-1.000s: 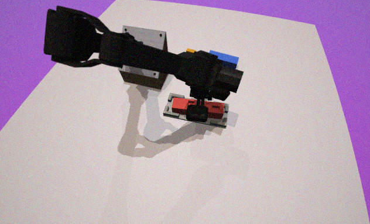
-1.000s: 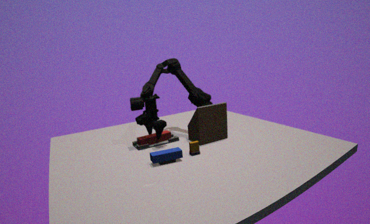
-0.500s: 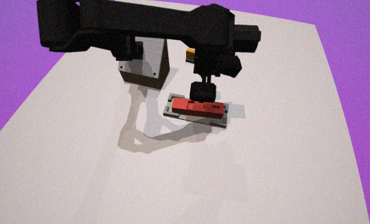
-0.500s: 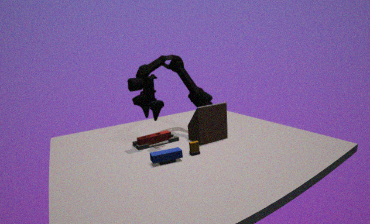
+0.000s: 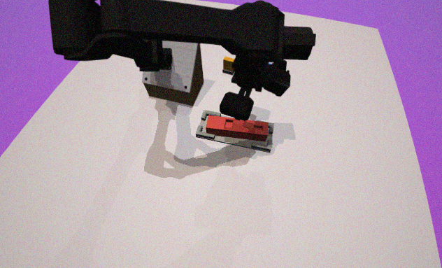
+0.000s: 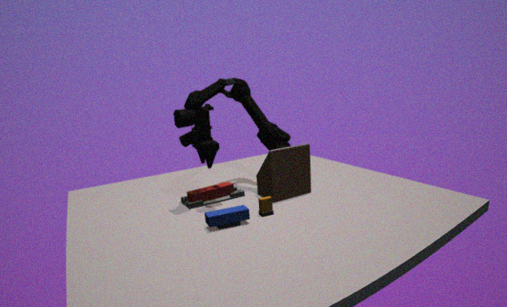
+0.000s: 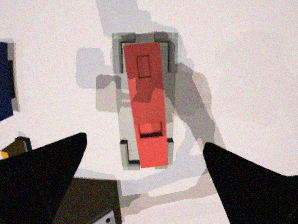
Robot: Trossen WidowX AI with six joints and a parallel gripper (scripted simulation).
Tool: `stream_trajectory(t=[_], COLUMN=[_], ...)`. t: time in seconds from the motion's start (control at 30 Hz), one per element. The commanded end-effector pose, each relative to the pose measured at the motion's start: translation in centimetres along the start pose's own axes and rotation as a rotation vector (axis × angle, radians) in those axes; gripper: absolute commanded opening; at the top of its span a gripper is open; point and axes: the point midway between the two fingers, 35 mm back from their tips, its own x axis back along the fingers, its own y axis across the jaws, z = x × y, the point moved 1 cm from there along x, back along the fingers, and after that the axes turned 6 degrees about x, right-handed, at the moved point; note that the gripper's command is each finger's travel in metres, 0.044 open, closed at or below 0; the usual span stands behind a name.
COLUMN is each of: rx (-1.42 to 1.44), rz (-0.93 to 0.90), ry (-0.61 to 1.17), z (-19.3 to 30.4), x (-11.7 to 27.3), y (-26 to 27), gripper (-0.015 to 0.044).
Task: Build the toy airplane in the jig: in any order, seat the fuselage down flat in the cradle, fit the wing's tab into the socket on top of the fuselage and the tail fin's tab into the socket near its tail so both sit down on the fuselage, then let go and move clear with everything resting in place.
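Observation:
The red fuselage (image 5: 218,123) (image 6: 210,191) (image 7: 146,107) lies lengthwise in the grey cradle (image 5: 201,135) (image 6: 196,204) (image 7: 126,120), sockets upward. In the wrist view it is slightly turned against the cradle, its near end toward the right wall; I cannot tell whether it is fully down. My gripper (image 5: 240,115) (image 6: 206,164) (image 7: 147,144) is open and empty above it. The blue wing (image 6: 227,216) (image 7: 5,82) rests over a small dark piece behind the cradle, mostly hidden in the top view. The yellow tail fin (image 5: 228,63) (image 6: 265,205) stands upright on a dark foot beside the wing.
The arm's base block (image 5: 175,73) (image 6: 290,174) (image 7: 95,197) stands near the fin and the cradle's near end. The tabletop edge (image 6: 421,252) shows at the lower right of the exterior view. Arm shadows fall around the cradle.

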Motion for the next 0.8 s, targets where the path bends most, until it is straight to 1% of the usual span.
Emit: stream_trajectory(t=[0.0,0.07,0.27,0.57,0.63,0.77], rx=[-0.004,0.003,0.028,-0.009,-0.014,-0.014], rz=[-0.008,-0.015,-0.03,-0.017,-0.015,-0.015], ry=[-0.001,-0.003,-0.005,-0.003,-0.003,-0.003], z=[-1.0,-2.1,-4.9,-4.9,-4.8,-4.8], x=[0.0,0.1,0.1,-1.4,-1.5,-1.5], y=[1.5,3.7,12.5,25.2,26.1,26.1], gripper=[0.044,0.044,0.044,0.044,0.044,0.044])
